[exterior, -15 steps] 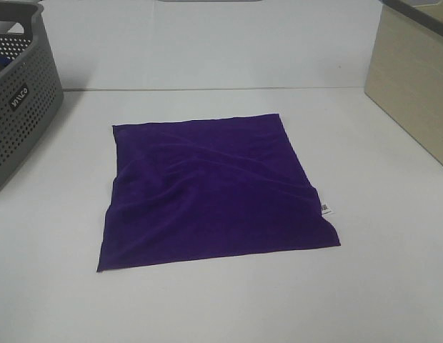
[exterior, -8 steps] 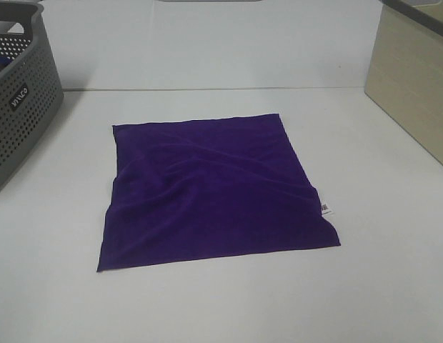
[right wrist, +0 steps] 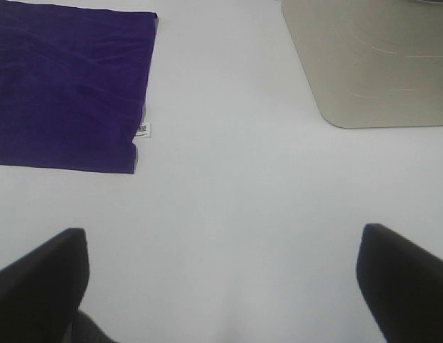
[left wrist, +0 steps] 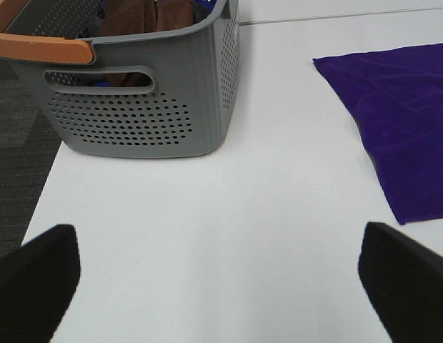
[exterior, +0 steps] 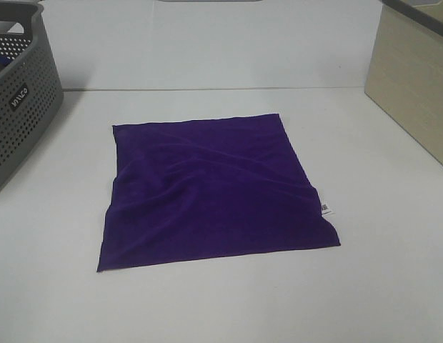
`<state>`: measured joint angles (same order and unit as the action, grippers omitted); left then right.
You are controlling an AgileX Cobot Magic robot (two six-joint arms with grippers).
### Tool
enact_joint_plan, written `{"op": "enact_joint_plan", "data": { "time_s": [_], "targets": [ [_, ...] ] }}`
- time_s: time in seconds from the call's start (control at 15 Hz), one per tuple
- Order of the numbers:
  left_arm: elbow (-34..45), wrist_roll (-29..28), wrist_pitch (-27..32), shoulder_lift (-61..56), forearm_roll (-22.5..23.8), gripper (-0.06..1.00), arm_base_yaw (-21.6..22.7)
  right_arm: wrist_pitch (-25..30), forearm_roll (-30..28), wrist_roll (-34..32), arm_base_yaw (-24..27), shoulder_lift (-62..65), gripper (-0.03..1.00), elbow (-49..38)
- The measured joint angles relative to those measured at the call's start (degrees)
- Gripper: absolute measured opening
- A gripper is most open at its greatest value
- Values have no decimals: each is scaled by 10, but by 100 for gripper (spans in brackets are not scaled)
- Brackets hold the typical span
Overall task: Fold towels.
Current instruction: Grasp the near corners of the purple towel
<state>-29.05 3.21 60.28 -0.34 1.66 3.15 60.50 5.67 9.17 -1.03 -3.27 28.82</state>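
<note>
plain white desk (exterior: 207, 307) fills pretty much the whole scene, pale wall behind it. the deep purple soft square towel (exterior: 214, 189) lies spread flat near the middle of the desk, a single layer with a few soft ripples, and its small white tag (exterior: 325, 209) pokes out at the edge on the right arm's side, near the front corner. nothing's folded yet as far as i can judge, so this looks like the very start

the grey perforated plastic basket (exterior: 21, 107) sits off on the left, well apart from the towel. the left wrist view shows some brownish cloth (left wrist: 164, 14) inside it, so my guess is that's the supply pile. a beige smooth-sided box (exterior: 414, 86) stands at the far right, also apart from the towel

left gripper (left wrist: 221, 286) hovers over bare desk with the basket and a towel corner ahead of it, jaws spread wide, nothing in them. right gripper (right wrist: 221, 282) same deal, spread wide and empty, near the tag corner. neither shows in the high view. makes sense to me: one arm each side of the cloth, so each can take a front corner and carry that edge over to the far one. thin cloth lying flat though, so pinching it off the desk could be fiddly
</note>
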Motion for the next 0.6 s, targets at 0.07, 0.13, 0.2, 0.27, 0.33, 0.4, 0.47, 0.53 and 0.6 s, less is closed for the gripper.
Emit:
{"op": "enact_joint_plan", "data": {
  "time_s": [0.07,0.13,0.2,0.27,0.33,0.4,0.47,0.53,0.6],
  "targets": [
    [0,0,0,0,0,99,0,0,0,0,0,0,99,0],
    [0,0,0,0,0,99,0,0,0,0,0,1,99,0],
    [0,0,0,0,0,99,0,0,0,0,0,2,99,0],
    [0,0,0,0,0,99,0,0,0,0,0,2,99,0],
    [0,-1,0,0,0,99,0,0,0,0,0,2,99,0],
    [0,-1,0,0,0,99,0,0,0,0,0,2,99,0],
    [0,-1,0,0,0,99,0,0,0,0,0,2,99,0],
    [0,-1,0,0,-1,99,0,0,0,0,0,2,99,0],
    [0,-1,0,0,-1,99,0,0,0,0,0,2,99,0]
  ]
}}
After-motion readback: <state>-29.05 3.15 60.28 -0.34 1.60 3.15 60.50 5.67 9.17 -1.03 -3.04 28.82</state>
